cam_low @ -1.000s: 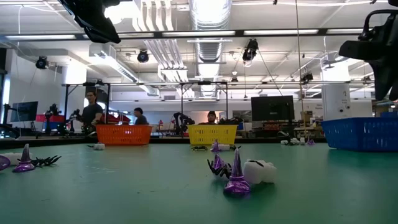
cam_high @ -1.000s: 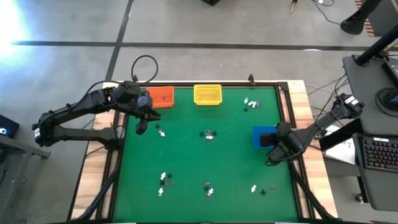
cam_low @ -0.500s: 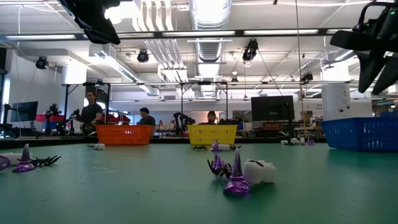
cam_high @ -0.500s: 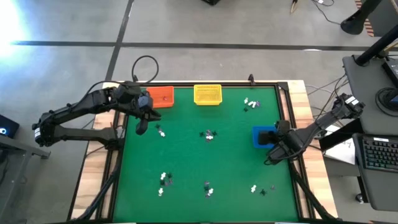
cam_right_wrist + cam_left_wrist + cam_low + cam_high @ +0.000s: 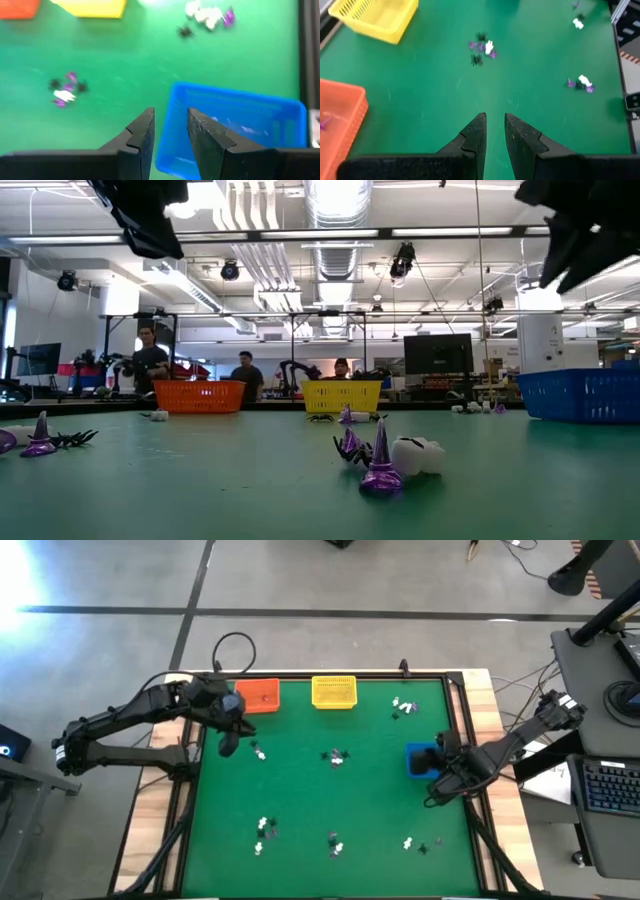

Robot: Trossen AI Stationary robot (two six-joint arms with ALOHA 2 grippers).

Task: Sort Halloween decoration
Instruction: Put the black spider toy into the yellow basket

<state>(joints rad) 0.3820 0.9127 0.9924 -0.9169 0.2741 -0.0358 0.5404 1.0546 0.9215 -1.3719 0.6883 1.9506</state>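
My right claw (image 5: 440, 752) has drifted a little up and toward table centre from the blue basket (image 5: 421, 762) and now hangs over its edge, fingers narrowly parted and empty. The trinkets (image 5: 336, 756) nearest the basket lie on the mat behind it, toward the back edge of the table; no long axis shows. Farther off, by the orange basket (image 5: 260, 695), my left claw (image 5: 229, 740) hangs narrow and empty.
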